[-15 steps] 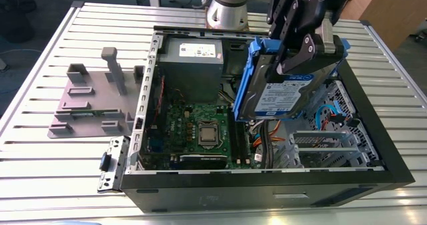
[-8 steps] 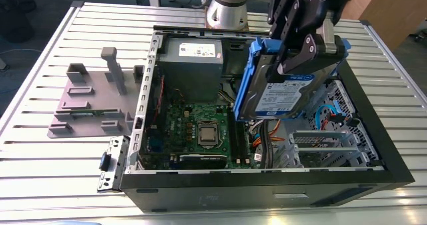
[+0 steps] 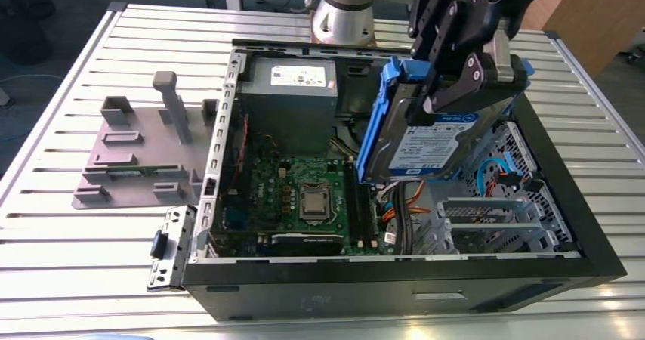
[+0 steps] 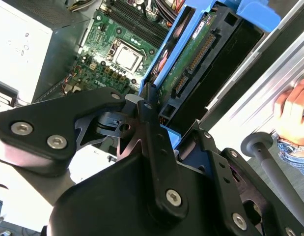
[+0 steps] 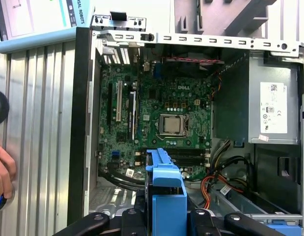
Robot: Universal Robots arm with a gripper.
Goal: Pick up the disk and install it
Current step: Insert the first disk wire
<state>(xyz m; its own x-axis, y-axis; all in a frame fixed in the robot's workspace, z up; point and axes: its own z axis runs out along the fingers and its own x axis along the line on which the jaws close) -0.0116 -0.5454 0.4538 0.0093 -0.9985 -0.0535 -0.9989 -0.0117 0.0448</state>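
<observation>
I see the gripper (image 3: 466, 79) clamped on the disk (image 3: 436, 140), holding it above the open case (image 3: 403, 279); the disk hangs tilted on edge, label facing the exterior camera, over the case's middle, clear of the parts below as far as I can tell. Its blue bracket (image 3: 385, 121) runs along the edges, and in the second wrist view I see the black fingers (image 4: 152, 132) pressing the bracket (image 4: 166, 59) from both sides, with the disk's connector edge (image 4: 191, 64) pointing up toward the gripper. In the first wrist view the bracket (image 5: 166, 191) sits between the gripper's links, well over the case floor. Inside the case lies a green board (image 3: 302, 196) with a square silver socket (image 3: 316, 202) at its centre, a grey power box (image 3: 290, 91) with a white sticker at the case's far end, a bundle of orange and black wires (image 3: 403, 204) beside the board, and a perforated metal cage (image 3: 494, 223) with blue cables at the case's side on the exterior view's right. Outside the case, on the slatted table (image 3: 60, 264), a grey fixture (image 3: 141, 151) stands at the exterior view's left. A person's hand (image 4: 291, 108) rests on the table near the case in the second wrist view.
</observation>
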